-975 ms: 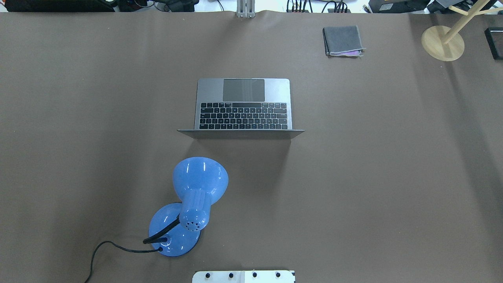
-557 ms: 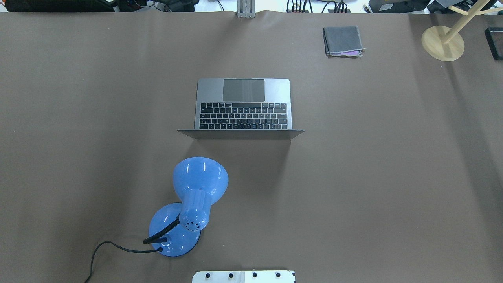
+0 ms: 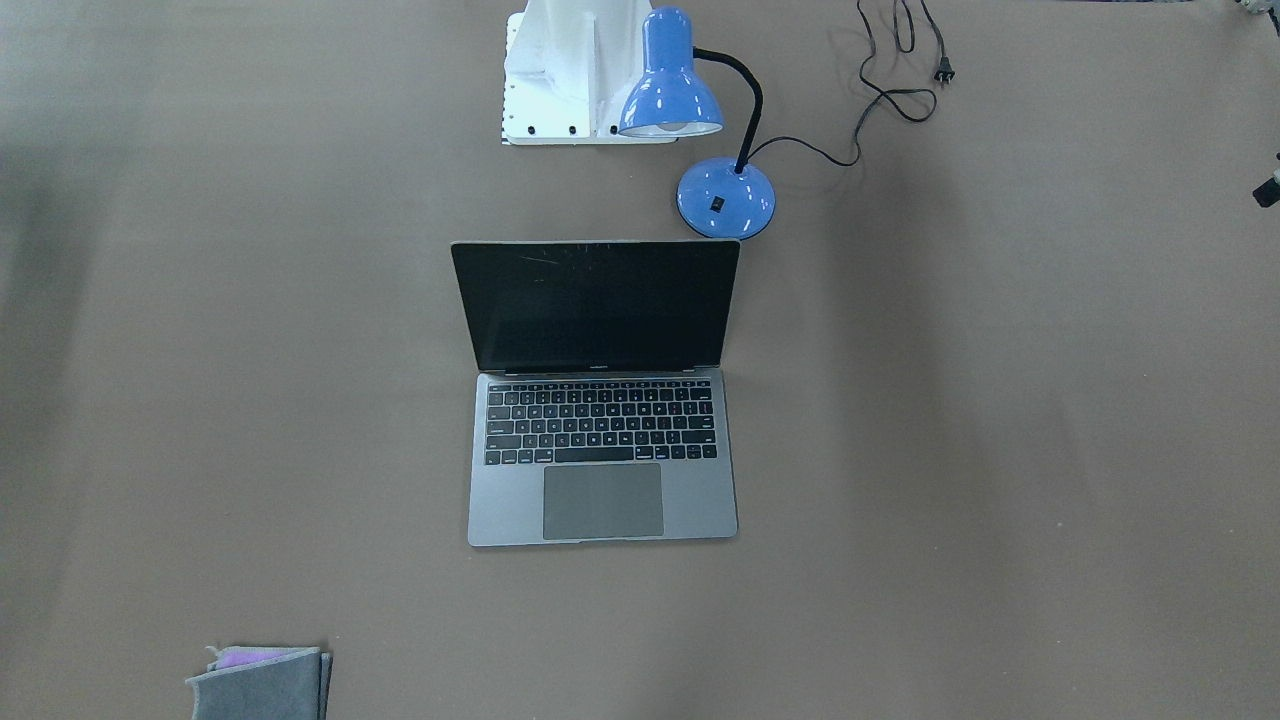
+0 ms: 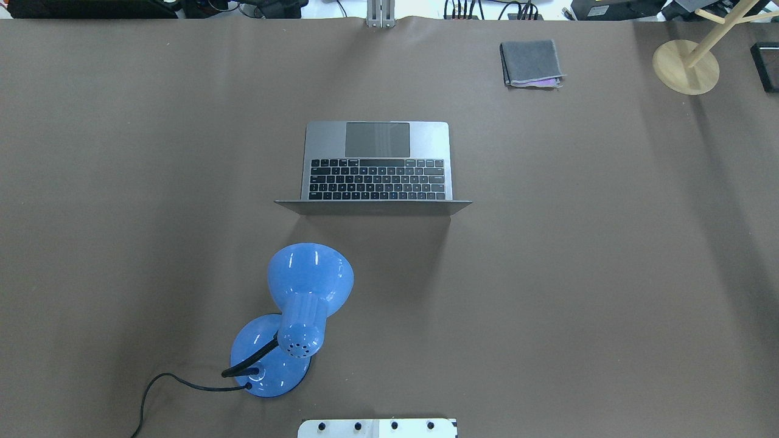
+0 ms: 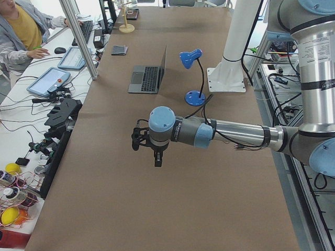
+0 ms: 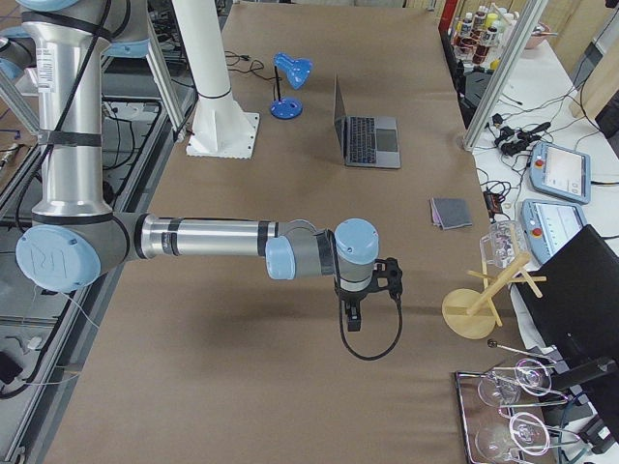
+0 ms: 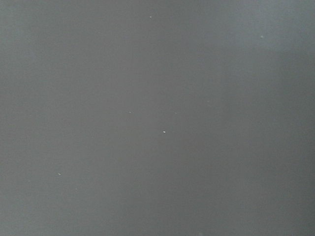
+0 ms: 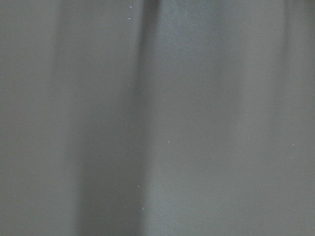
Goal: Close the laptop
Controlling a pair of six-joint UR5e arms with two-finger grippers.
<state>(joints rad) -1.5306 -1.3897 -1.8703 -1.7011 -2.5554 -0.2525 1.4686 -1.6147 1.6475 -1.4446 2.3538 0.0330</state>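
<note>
The space-grey laptop (image 4: 377,141) stands open in the middle of the brown table, its black screen (image 3: 596,305) upright and facing away from the robot, its keyboard and trackpad on the far side. It also shows in the side views (image 5: 148,78) (image 6: 373,141). My left gripper (image 5: 157,158) hangs over bare table far toward the table's left end. My right gripper (image 6: 351,316) hangs over bare table far toward the right end. Both show only in the side views, and both are open. Both wrist views show only table surface.
A blue desk lamp (image 4: 309,285) stands between the robot base (image 4: 377,427) and the laptop lid, its cord (image 3: 885,95) trailing off. A folded grey cloth (image 4: 530,62) lies at the far right. A wooden stand (image 4: 686,66) is at the far right corner.
</note>
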